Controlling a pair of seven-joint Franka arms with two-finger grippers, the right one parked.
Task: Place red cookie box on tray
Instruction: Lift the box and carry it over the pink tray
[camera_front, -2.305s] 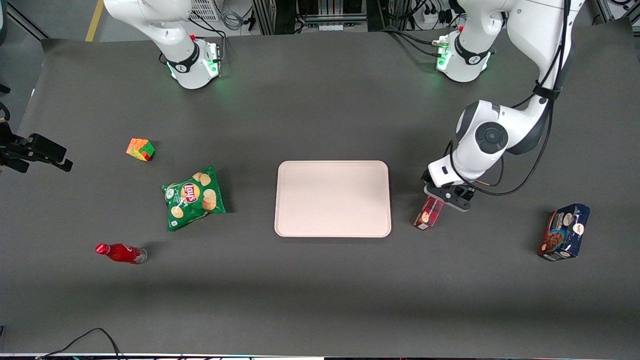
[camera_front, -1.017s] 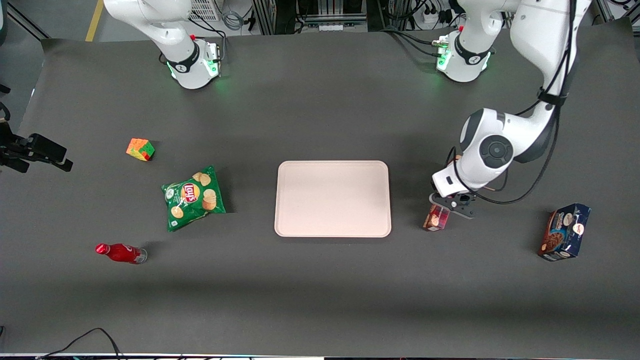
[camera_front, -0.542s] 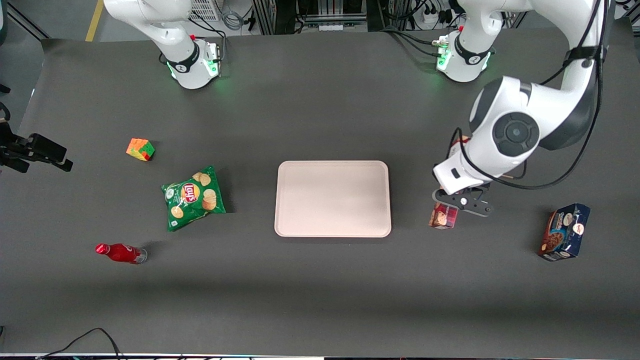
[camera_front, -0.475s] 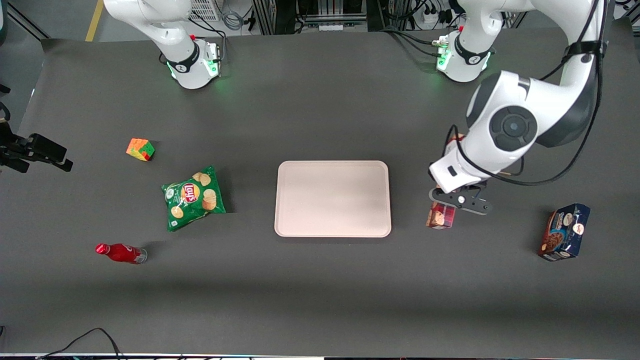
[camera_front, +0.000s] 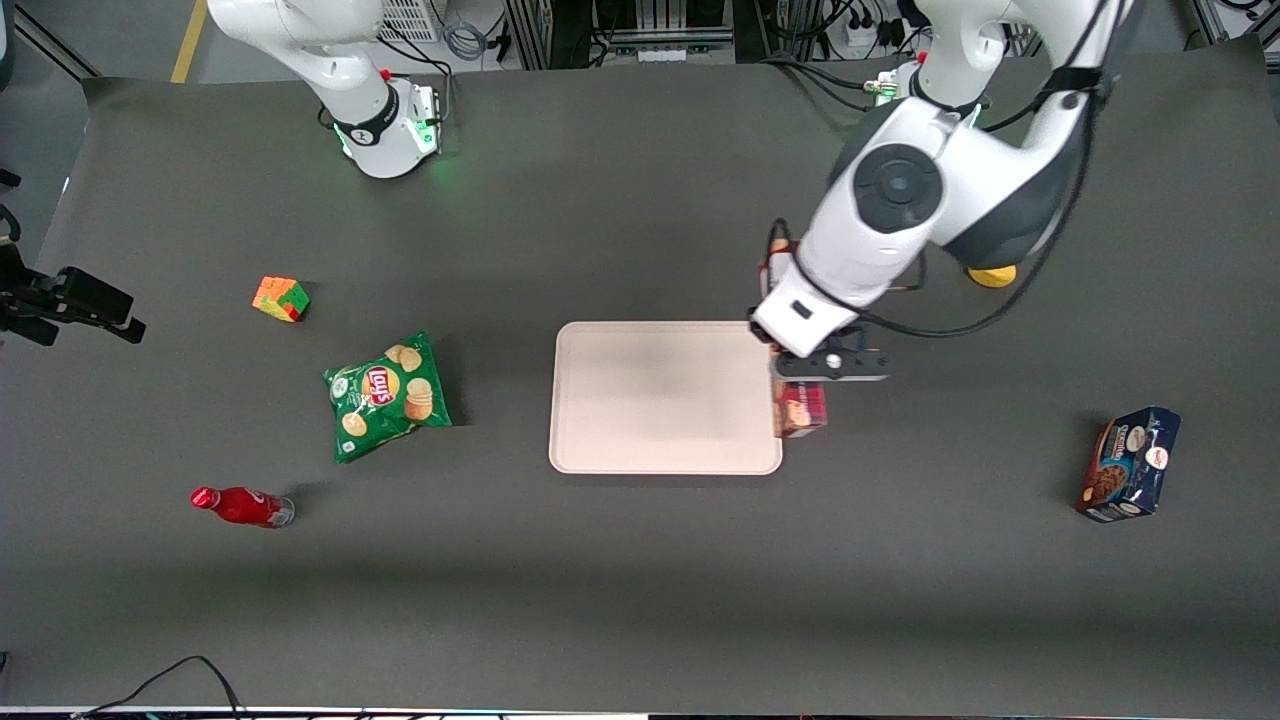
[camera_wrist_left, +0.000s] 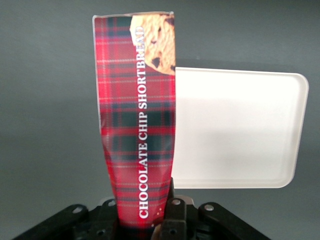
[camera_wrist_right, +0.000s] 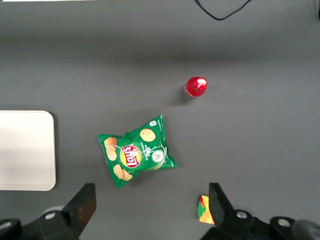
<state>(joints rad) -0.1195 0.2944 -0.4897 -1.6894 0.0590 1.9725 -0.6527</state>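
Observation:
The red cookie box (camera_front: 801, 409) (camera_wrist_left: 137, 120), a long tartan carton reading "Chocolate Chip Shortbread", hangs roughly level in the air, held at its middle. My left gripper (camera_front: 812, 372) (camera_wrist_left: 145, 220) is shut on it. The box hovers over the edge of the tray (camera_front: 660, 395) (camera_wrist_left: 235, 135) that faces the working arm's end of the table. The tray is a large pale pinkish-beige rectangle with nothing on it.
A dark blue cookie box (camera_front: 1130, 465) stands toward the working arm's end. A yellow object (camera_front: 991, 276) shows by the arm. Toward the parked arm's end lie a green chips bag (camera_front: 386, 395) (camera_wrist_right: 135, 157), a red bottle (camera_front: 240, 506) (camera_wrist_right: 196, 87) and a colour cube (camera_front: 281, 298).
The left arm has lifted the red cookie box off the table and carried it sideways to the tray's edge. The gripper stayed shut on it.

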